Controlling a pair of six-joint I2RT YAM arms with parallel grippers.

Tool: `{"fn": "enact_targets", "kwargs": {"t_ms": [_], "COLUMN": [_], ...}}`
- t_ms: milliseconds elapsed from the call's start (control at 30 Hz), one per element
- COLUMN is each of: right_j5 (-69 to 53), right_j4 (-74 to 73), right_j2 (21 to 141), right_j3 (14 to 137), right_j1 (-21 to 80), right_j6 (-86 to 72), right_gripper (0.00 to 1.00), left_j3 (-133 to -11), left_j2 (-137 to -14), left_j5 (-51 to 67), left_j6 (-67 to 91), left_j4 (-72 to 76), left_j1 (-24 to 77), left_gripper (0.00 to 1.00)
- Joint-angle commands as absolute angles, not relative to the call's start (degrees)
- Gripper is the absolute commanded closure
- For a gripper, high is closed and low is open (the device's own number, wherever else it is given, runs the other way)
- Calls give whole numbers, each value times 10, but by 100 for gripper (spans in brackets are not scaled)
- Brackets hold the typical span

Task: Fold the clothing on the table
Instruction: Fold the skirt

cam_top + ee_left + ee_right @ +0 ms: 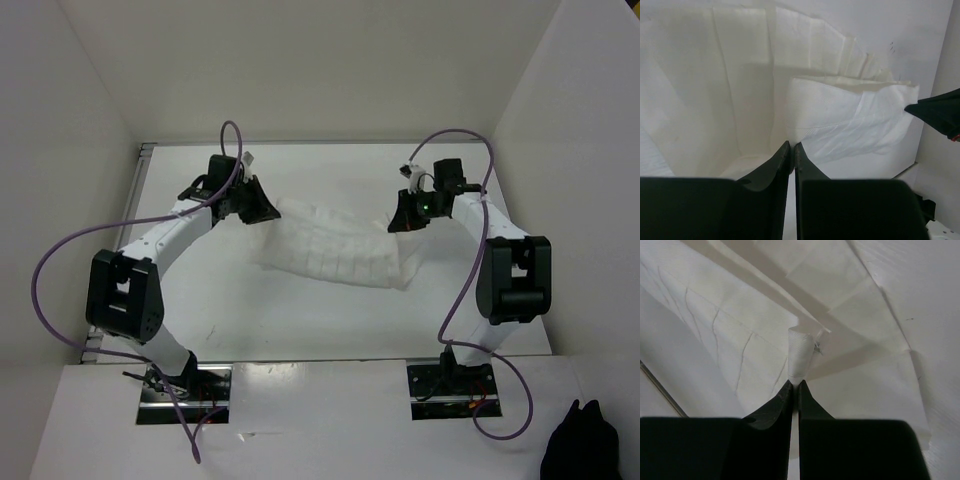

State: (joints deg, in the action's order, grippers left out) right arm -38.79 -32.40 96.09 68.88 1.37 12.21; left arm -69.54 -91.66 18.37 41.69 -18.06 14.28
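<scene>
Clothing point(335, 250) lies as a rumpled band across the middle of the tabletop point(300, 325), spanning between the two arms. Left end effector point(262, 212) at its left end, jaws narrow with only a thin slit, nipping the cloth edge. Right end effector point(405, 222) at its right end, pinched tight on a bunched fold.

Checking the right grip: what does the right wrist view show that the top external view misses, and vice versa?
Only the right wrist view: a bunched tuft of the clothing pinched in the shut right gripper. Only the top view: the left gripper at the clothing's other end, and the table under it. Both: the white clothing stretching away from the right gripper.
</scene>
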Motion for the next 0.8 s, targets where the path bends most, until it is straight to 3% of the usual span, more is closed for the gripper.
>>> {"fn": "enact_targets", "kwargs": {"t_ms": [0, 167, 300, 633, 700, 767], "right_j5": [-344, -316, -291, -201, -139, -90], "right_j4": [-238, -187, -159, -141, -168, -182], "right_j2": [947, 934, 928, 1006, 1048, 1058], "right_j3": [682, 682, 682, 666, 694, 707], "right_j1": [13, 13, 13, 24, 24, 24], "right_j6": [81, 57, 35, 9, -9, -25], "right_gripper": [100, 100, 100, 100, 87, 67], "left_j3": [-757, -802, -840, -935, -928, -920], "left_j2": [-946, -997, -1023, -1165, -1172, -1164], "left_j5": [188, 188, 183, 176, 161, 161], "left_j6": [396, 388, 374, 359, 364, 369], "left_j4": [-183, -196, -202, -241, -235, -229], "left_j1": [142, 142, 142, 142, 142, 142], "left_gripper": [87, 86, 80, 77, 76, 75]}}
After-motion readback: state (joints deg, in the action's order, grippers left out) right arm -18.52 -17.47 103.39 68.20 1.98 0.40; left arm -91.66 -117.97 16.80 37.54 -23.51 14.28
